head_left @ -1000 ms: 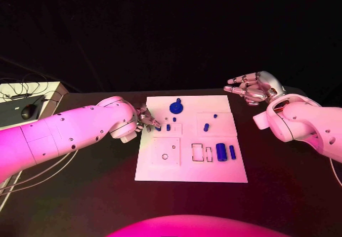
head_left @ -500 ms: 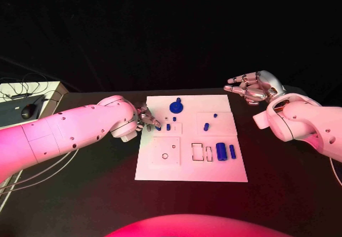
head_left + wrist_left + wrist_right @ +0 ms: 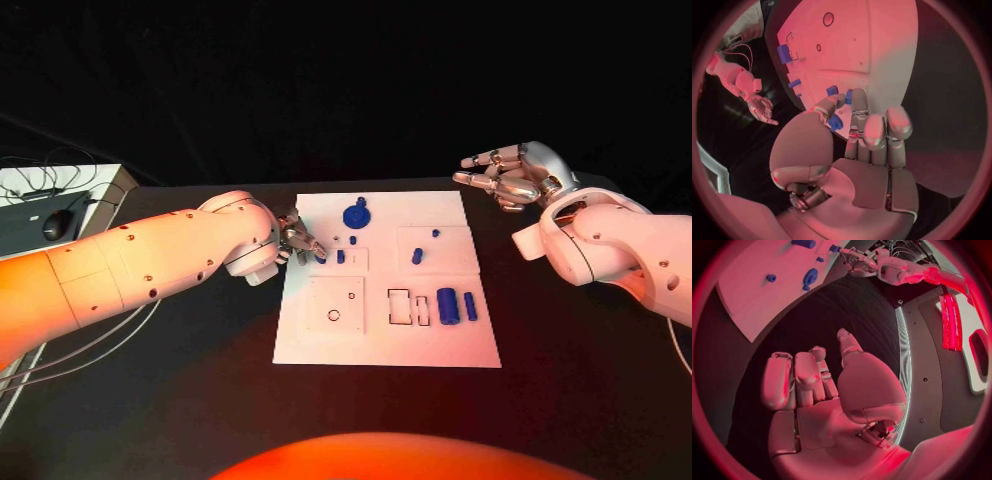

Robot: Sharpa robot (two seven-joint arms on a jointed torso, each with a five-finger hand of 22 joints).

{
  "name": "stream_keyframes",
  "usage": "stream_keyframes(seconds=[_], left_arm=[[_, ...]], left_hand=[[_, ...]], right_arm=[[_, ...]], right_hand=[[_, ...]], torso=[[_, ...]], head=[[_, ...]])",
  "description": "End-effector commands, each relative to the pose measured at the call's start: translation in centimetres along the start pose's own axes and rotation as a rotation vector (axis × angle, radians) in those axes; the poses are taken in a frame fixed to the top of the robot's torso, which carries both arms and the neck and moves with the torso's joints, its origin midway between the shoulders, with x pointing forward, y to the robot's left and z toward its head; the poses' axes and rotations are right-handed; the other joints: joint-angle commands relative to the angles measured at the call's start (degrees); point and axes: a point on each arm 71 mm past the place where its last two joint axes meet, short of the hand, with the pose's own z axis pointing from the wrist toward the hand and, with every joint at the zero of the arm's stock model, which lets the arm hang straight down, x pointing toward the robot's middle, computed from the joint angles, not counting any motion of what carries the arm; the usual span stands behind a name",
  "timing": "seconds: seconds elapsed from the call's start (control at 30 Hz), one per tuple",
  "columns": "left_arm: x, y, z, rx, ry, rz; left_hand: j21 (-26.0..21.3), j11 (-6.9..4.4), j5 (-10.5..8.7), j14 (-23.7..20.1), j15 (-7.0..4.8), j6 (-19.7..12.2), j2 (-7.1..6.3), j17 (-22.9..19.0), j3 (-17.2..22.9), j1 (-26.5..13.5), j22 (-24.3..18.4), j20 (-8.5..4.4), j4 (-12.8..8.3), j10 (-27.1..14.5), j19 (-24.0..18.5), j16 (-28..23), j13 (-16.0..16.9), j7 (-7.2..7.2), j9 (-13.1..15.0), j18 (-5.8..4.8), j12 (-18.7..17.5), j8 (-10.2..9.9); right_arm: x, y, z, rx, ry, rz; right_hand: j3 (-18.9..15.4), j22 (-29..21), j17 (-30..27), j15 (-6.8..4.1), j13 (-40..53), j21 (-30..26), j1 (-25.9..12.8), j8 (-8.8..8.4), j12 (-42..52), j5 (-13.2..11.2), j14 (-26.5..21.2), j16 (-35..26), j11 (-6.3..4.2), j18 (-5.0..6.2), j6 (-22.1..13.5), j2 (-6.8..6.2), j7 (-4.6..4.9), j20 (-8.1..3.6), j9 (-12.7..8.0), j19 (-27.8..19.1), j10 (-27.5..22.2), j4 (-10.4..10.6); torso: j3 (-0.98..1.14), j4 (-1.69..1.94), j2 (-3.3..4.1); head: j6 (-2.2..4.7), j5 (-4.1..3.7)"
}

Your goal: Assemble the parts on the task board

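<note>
The white task board (image 3: 387, 335) lies in the middle of the table. On it are a round blue part (image 3: 356, 215), several small blue pegs such as one (image 3: 417, 257), and two blue cylinders (image 3: 447, 306) near the right slots. My left hand (image 3: 299, 240) is at the board's left edge and pinches a small blue part (image 3: 836, 121) between thumb and a finger, low over the board (image 3: 879, 45). My right hand (image 3: 512, 175) hovers past the board's far right corner, fingers apart and loosely curled, holding nothing.
A grey box with cables (image 3: 51, 200) sits at the table's far left edge. More cables (image 3: 87, 340) run under my left arm. Bare black table lies to the right of the board and in front of it.
</note>
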Motion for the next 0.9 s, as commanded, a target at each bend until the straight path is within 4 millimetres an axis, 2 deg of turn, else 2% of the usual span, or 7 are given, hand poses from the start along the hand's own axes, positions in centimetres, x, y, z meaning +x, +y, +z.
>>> stream_keyframes(seconds=[0.03,0.67,0.9], left_arm=[[0.80,-0.48,0.01,0.019,0.041,0.023],[0.76,-0.80,0.16,0.030,0.021,0.013],[0.77,-0.82,0.30,0.026,0.025,0.014]], left_hand=[[0.24,-1.45,-0.14,0.15,-0.27,2.98,2.04,0.01,0.57,3.04,0.09,-0.12,-1.05,3.25,0.41,0.14,-0.72,-2.35,-0.26,-0.81,0.51,-0.41],[0.03,-1.52,-0.37,0.04,-0.36,3.23,2.55,-0.54,-0.68,3.13,0.00,-0.21,-0.16,3.15,0.32,-0.22,-2.69,-2.50,-0.31,-0.80,1.39,-0.75],[-0.65,-1.49,-0.49,0.02,-0.34,2.99,2.78,-0.79,-3.95,3.70,-0.42,-0.10,1.19,3.09,0.07,-0.43,-3.04,-2.65,-0.39,-0.67,1.23,-0.77]], right_arm=[[0.04,0.15,-0.01,-0.015,0.003,-0.004],[0.06,0.17,-0.02,-0.015,0.004,-0.004],[0.06,0.17,-0.01,-0.016,0.004,-0.004]], right_hand=[[0.10,10.26,0.08,-0.02,0.07,0.12,-0.26,0.17,-0.18,0.32,0.15,-0.15,-0.41,0.59,-0.03,0.12,0.36,-0.15,0.08,4.63,-0.03,-0.36],[0.08,10.25,0.04,-0.03,0.04,0.09,-0.32,0.16,-0.26,0.34,0.14,-0.23,-0.41,0.59,-0.04,0.16,0.36,-0.15,0.08,4.63,-0.06,-0.30],[0.08,10.25,0.04,-0.03,0.04,0.09,-0.32,0.16,-0.26,0.34,0.14,-0.23,-0.41,0.59,-0.04,0.16,0.36,-0.15,0.08,4.63,-0.06,-0.30]], torso=[[-0.04,0.02,-0.01],[-0.06,-0.01,0.03],[-0.07,-0.02,0.07]], head=[[0.00,-0.02],[-0.07,-0.06],[-0.08,-0.16]])
